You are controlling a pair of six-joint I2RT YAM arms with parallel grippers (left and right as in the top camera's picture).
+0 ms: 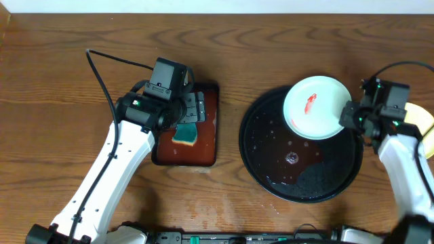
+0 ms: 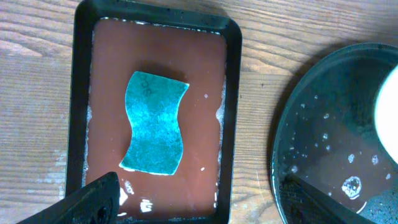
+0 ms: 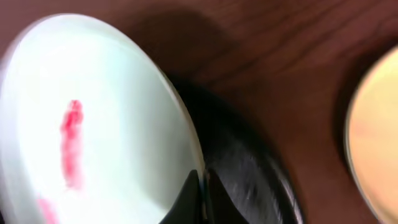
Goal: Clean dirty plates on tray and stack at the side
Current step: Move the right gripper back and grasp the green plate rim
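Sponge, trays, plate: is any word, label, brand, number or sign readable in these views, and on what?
No text reads clearly in any view.
On the sponge: faint dark marks near its upper edge, too blurred to read.
On the mint-white plate: only a red smear, no lettering.
On the black tray and the reddish-brown tray: nothing written.

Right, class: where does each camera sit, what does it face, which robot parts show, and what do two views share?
Overhead: above the table, facing down; left arm, right arm, mint plate show.
Left wrist: on the left arm, facing down on the sponge in the reddish tray; open fingertips show.
Right wrist: on the right arm, close on the mint plate; fingertips pinch its rim.
Overhead and left wrist share the sponge.
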